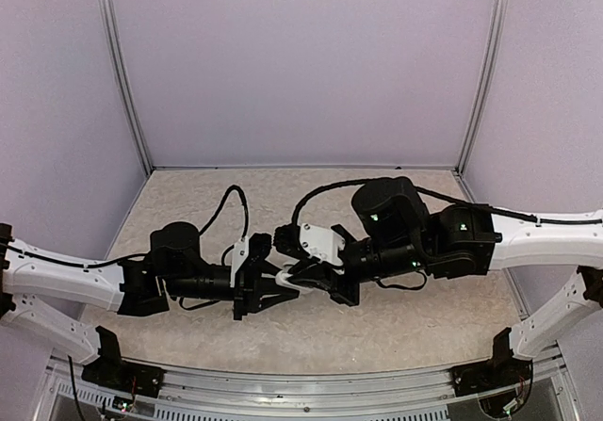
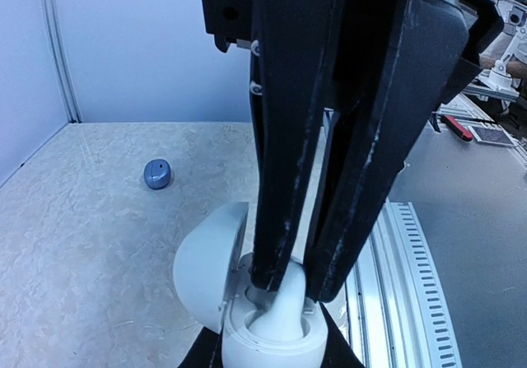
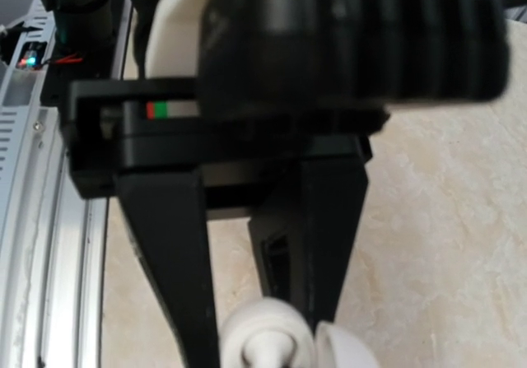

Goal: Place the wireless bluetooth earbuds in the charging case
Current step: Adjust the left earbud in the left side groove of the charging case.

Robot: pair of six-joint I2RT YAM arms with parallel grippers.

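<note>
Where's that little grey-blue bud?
Left wrist view: the small grey-blue round earbud lies on the beige table, left of and beyond the open white oval case.

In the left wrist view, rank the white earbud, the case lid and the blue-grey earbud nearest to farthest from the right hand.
1. white earbud, between the fingertips of the right hand.
2. case lid, open, just left.
3. blue-grey earbud, far back left.

White charging case (image 2: 206, 277), white earbud (image 2: 284, 314), white on white! The right gripper (image 2: 294, 286) is black, its fingers (image 2: 288, 137) streaked pale along the edges. The table (image 2: 82, 244) shows beige marble mottling, and there's a blue-grey earbud (image 2: 157, 173) (faintly glossy). Walls (image 2: 148, 39) pale lilac, and a small red-and-green sticker (image 3: 156, 109).
</note>
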